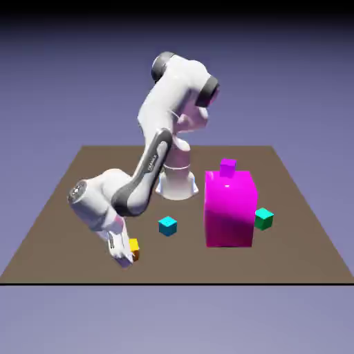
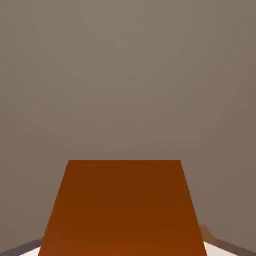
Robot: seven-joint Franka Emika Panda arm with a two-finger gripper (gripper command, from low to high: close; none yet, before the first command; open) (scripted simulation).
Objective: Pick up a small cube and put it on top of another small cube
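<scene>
Exterior view shows the flat brown table first, since it is the biggest thing. Next comes the white robot arm, bent low toward the near edge. Then the big bright magenta block, with a tiny magenta cube sitting on top of it.

Now the little ones. The small teal-green cube sits just beside the big block, on the exterior view's right. A small light cyan cube sits between the arm and the block. The small orange-yellow cube is down at the gripper, low by the table, well apart from the teal-green one.

From the hand view, the orange-yellow cube fills the bottom middle — big and close, right where the fingers would be. It hides them, so I cannot tell if they are squeezing it or only around it.

I think the cube is light and hard, with smooth flat sides — maybe a bit slippery. The best hold is two opposite flat sides, near the middle, so it stays level for stacking.
</scene>
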